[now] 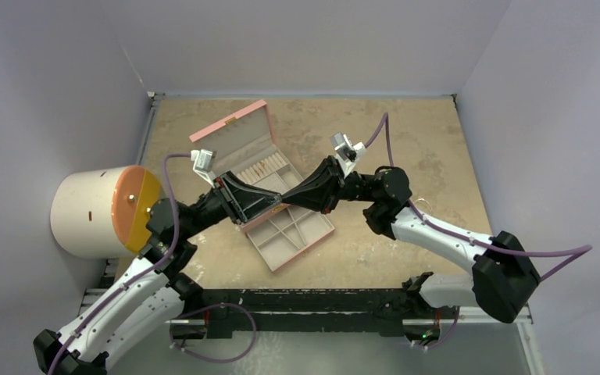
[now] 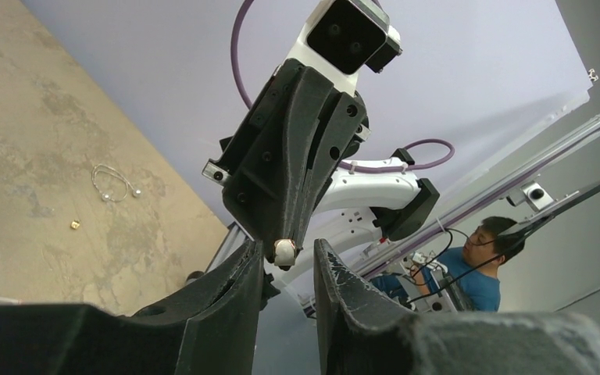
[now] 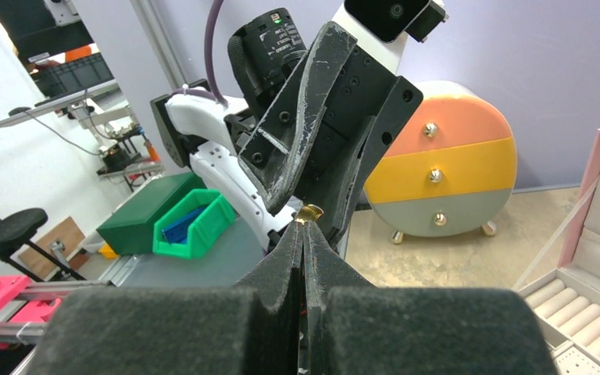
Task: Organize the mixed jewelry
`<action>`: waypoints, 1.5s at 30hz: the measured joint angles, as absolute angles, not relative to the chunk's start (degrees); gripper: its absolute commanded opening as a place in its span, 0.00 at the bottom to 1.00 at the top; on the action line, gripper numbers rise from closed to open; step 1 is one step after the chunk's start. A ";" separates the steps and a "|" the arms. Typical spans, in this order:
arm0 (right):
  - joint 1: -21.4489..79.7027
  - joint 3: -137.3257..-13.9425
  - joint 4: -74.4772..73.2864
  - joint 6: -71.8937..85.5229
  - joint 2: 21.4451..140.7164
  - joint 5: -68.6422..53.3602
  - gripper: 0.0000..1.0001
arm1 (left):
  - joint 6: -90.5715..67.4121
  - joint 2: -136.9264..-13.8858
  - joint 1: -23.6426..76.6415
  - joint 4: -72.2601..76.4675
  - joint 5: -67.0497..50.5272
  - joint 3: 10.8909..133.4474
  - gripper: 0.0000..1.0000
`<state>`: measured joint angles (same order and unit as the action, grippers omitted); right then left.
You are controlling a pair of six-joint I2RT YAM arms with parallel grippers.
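Above the open pink box (image 1: 301, 234) my two grippers meet tip to tip. My right gripper (image 1: 286, 201) (image 3: 305, 224) is shut on a tiny jewelry piece (image 3: 308, 212). The piece looks gold and ridged in the right wrist view, pale and rounded (image 2: 284, 251) in the left wrist view. My left gripper (image 1: 278, 205) (image 2: 287, 247) is open, one finger on each side of that piece, with a gap showing on both sides. More of the mixed jewelry lies on the table: a thin wire loop (image 2: 113, 182) and a tiny gold bit (image 2: 74, 225).
A round cabinet (image 1: 94, 211) (image 3: 445, 172) with orange, yellow and grey drawers stands at the table's left. The pink box's lid (image 1: 230, 125) stands open toward the back; its ring rolls (image 3: 586, 320) show. White walls enclose three sides of the table.
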<state>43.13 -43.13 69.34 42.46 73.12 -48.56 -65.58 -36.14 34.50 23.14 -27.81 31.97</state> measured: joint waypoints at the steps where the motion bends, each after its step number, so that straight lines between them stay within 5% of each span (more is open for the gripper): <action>1: 43.16 -43.13 69.34 42.46 73.12 -48.56 0.00 | -65.58 -36.14 34.50 23.16 -27.88 31.97 0.26; 14: 43.51 -43.13 69.56 42.46 73.10 -48.53 0.00 | -65.56 -36.07 34.50 23.11 -28.10 31.94 0.00; 21: 43.51 -43.13 69.12 42.39 72.95 -48.51 0.00 | -65.54 -36.10 34.50 23.11 -28.10 31.94 0.00; 26: 43.64 -43.13 66.74 41.56 71.88 -48.05 0.24 | -65.36 -36.14 34.50 23.00 -28.10 31.94 0.00; 30: 43.99 -42.96 62.35 39.64 69.58 -47.42 0.31 | -64.14 -36.03 34.50 21.50 -27.77 32.05 0.00; 45: 44.25 -42.61 22.74 19.46 49.89 -25.02 0.36 | -48.36 -36.38 34.50 -3.31 -19.97 39.90 0.00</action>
<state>44.25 -42.61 22.74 19.46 49.89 -25.02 -48.36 -36.38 34.50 -3.31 -19.97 39.90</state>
